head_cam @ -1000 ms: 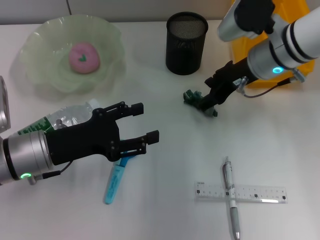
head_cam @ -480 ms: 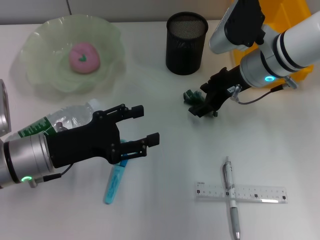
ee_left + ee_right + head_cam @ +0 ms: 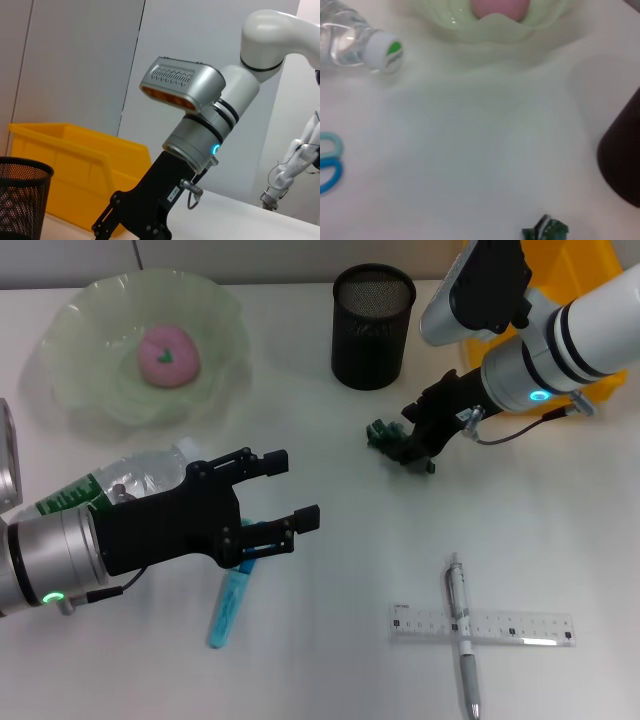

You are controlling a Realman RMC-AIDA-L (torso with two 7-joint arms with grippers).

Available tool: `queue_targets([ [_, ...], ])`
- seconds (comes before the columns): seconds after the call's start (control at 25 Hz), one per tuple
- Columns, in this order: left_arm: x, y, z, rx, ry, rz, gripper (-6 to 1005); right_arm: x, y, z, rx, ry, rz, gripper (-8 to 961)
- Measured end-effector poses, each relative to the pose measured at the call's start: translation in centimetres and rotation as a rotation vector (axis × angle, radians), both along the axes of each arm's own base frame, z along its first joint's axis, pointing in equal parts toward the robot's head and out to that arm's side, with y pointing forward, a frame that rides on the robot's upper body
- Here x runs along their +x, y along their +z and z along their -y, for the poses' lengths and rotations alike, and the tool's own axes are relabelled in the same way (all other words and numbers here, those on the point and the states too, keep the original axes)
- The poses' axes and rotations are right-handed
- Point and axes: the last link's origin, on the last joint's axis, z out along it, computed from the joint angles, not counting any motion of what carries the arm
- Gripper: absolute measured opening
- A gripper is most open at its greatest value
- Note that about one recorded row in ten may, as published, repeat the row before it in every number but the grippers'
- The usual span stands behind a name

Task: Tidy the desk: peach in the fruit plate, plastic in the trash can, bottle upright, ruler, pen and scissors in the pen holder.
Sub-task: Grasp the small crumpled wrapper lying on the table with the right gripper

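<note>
Head view, done: the peach (image 3: 168,354) lies in the fruit plate (image 3: 90,400).
Head view, left to do: the plastic (image 3: 386,435) lies on the counter (image 3: 330,640) at the tip of the right gripper (image 3: 415,445), whose jaws I cannot tell; the bottle (image 3: 110,483) lies flat; the scissors (image 3: 231,602), pen (image 3: 461,635) and ruler (image 3: 482,625) lie loose.
Head view, in the way: the left gripper (image 3: 283,491), jaws wide and empty, hangs over the scissors.
Left wrist view: the pen holder (image 3: 20,200) looks empty before the trash can (image 3: 70,170).
Right wrist view: plastic low in frame, bottle cap beside the plate.
</note>
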Motion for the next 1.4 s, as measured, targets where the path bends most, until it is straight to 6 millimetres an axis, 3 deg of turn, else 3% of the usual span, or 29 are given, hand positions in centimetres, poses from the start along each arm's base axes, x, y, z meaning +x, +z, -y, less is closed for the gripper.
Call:
queue_targets([
  [0.28,0.09,0.04,-0.02,-0.001,-0.002,0.003,812,0.11,-0.09,-0.01,0.003,0.003,0.006,603],
  [0.6,0.10,0.07,0.01,-0.002,-0.002,0.005,812,0.08,0.05,-0.02,0.008,0.012,-0.005,213],
  [1.4,0.11,0.25,-0.16,-0.001,-0.006,0.002,812,-0.11,0.13,-0.01,0.004,0.016,-0.008,75],
])
